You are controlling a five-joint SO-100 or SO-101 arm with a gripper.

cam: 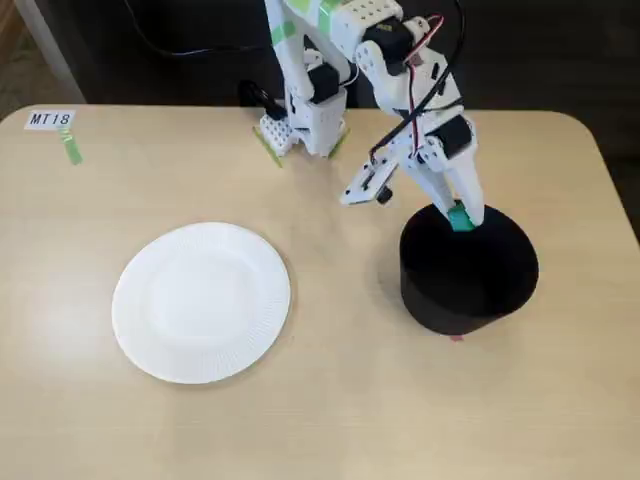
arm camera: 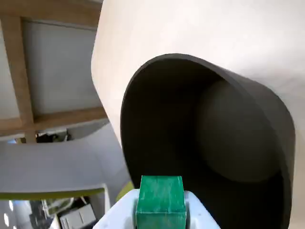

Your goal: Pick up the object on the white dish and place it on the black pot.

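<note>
**Holding the cube over the pot**

Clamping the green cube (arm camera: 160,199) between my jaws, my gripper (cam: 460,217) hangs at the black pot's (cam: 470,285) rear rim. The white plate (cam: 202,301) lies bare, well apart on the table (cam: 330,400).

A pale wood-grain table (cam: 330,400) with rounded far corners fills most of the fixed view, evenly lit with soft shadows. Near its far left corner sits a small white label (cam: 50,119) reading MT18, with a strip of green tape (cam: 71,150) just below it. Beyond the far edge lies dark floor (cam: 560,55). The wrist view shows a wooden-framed grey panel (arm camera: 57,67) past the table's edge.
</note>
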